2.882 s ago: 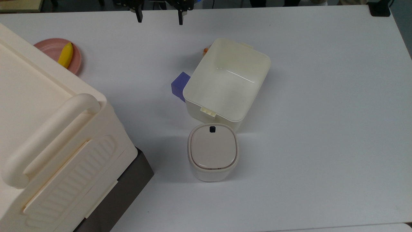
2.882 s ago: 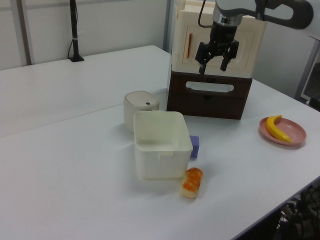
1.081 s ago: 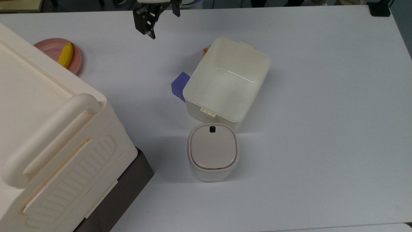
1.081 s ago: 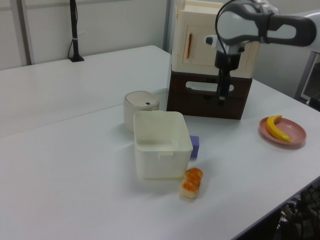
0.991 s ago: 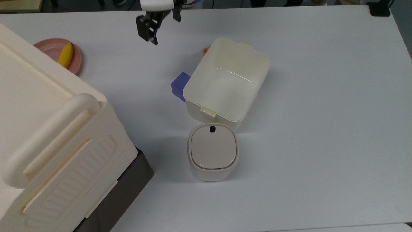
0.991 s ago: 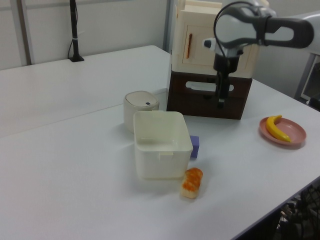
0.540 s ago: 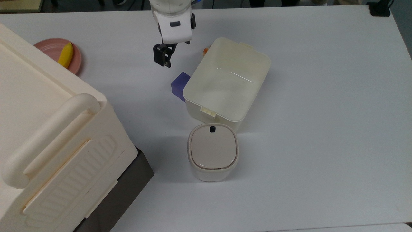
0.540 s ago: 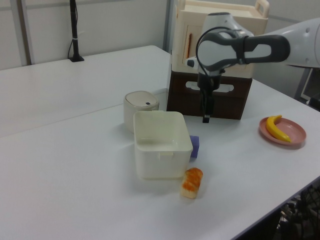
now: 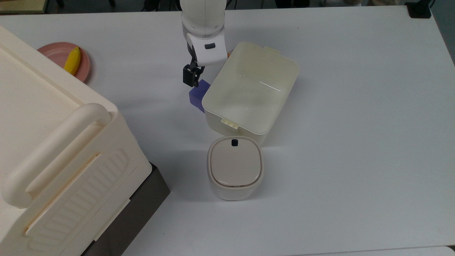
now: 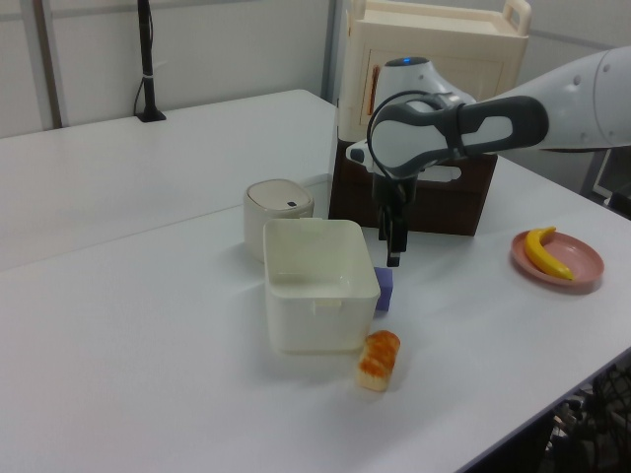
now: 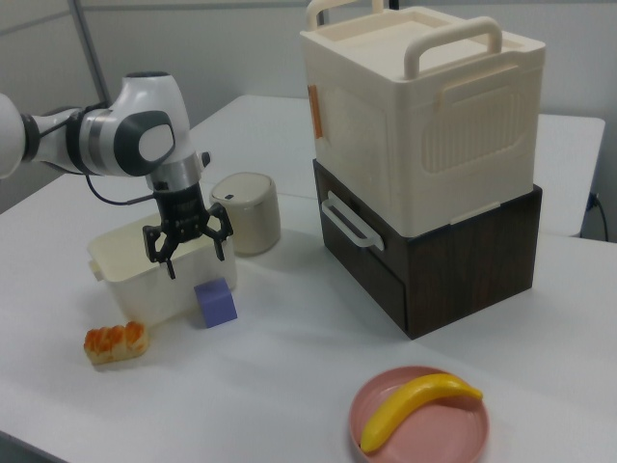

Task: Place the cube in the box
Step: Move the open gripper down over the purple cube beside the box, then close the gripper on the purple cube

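Purple-blue matte cube [image 11: 215, 303]: one, flat on white surface [image 9: 355, 142], touching the wall of one cream-white plastic tub [image 9: 273, 117] | cube has no long axis | hand [image 11: 189, 248]: fingers spread, just above cube, holding nothing

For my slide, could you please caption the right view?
Open gripper poised above the purple cube beside the cream box.
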